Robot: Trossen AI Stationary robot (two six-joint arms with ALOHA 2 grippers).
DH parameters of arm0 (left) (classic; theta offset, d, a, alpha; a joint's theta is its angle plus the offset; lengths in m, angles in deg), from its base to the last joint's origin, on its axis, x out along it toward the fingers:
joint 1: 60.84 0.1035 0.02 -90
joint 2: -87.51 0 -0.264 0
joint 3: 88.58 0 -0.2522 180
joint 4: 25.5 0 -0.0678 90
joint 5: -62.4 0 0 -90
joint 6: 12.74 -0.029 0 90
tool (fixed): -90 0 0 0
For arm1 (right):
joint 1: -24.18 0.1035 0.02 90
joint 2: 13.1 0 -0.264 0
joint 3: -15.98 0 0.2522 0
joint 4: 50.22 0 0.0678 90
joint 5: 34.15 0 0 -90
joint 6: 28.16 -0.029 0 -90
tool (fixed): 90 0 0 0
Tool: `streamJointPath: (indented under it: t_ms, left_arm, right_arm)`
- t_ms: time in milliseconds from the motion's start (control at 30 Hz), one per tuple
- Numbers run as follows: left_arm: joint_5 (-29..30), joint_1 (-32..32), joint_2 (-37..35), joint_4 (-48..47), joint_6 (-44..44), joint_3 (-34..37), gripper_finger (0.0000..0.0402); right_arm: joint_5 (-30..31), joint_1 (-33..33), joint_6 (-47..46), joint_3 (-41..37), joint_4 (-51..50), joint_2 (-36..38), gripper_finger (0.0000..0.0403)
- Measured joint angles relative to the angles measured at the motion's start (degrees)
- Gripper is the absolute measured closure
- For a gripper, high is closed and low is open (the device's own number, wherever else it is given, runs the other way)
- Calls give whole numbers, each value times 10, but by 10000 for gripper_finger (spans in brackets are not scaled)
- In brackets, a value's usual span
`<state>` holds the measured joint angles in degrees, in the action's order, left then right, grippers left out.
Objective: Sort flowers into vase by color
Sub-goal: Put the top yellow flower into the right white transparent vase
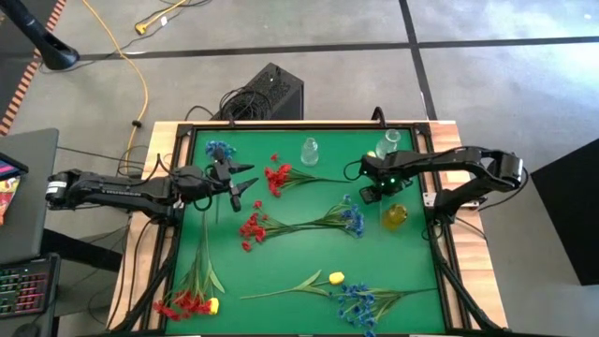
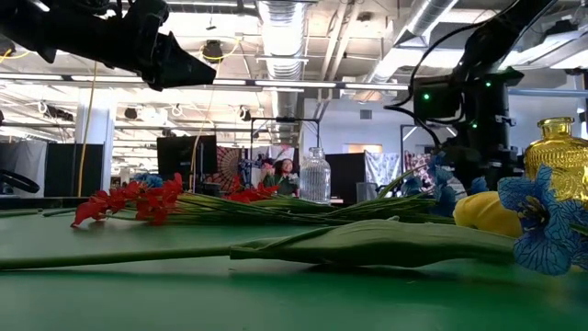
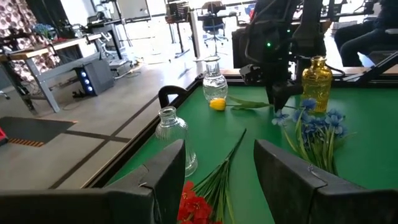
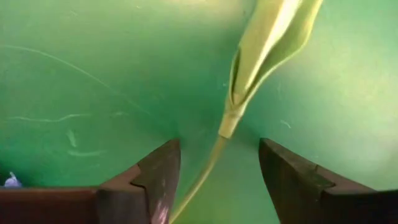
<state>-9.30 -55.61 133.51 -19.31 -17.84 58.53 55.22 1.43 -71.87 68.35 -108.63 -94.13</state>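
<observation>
My right gripper [image 4: 219, 163] is open and points down at the green mat near the yellow vase [image 1: 395, 216]. Its fingers stand on either side of a thin green stem with a leaf [image 4: 268, 37], without touching it. In the left wrist view this stem [image 3: 249, 104] ends in a yellow bud [image 3: 217, 104] lying on the mat. My left gripper [image 1: 238, 179] is open and hovers above the mat between a blue spray [image 1: 219, 150] and a red spray [image 1: 278, 176]. More red, blue and yellow flowers lie flat on the mat.
Two clear glass vases [image 1: 309, 150] [image 1: 388, 143] stand near the far edge. A red spray [image 1: 251, 227] crosses a blue one [image 1: 353, 219] mid-table. A yellow bud [image 1: 335, 278] and blue blooms [image 1: 358, 301] lie near the front, with red blooms [image 1: 185, 304] at the near left.
</observation>
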Motion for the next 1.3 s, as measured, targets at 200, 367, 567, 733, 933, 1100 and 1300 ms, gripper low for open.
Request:
streamJointPath:
  t_ms: [200,367,567,733,933,1100,1300]
  left_arm:
    - [0,0,0,0,3,0,220]
    - [0,0,0,0,4,0,220]
    - [0,0,0,0,-5,0,220]
    - [0,0,0,0,0,0,220]
    - [0,0,0,0,5,0,220]
    - [0,0,0,-1,14,0,220]
    - [0,0,0,-4,14,0,220]
  right_arm:
    - [4,0,4,0,2,0,274]
    - [4,0,-4,5,2,1,371]
    - [56,0,20,48,4,1,366]
    - [107,1,37,91,14,2,361]
    - [153,0,80,144,78,2,375]
    - [158,-1,142,191,130,3,367]
    - [158,-19,240,223,245,45,374]
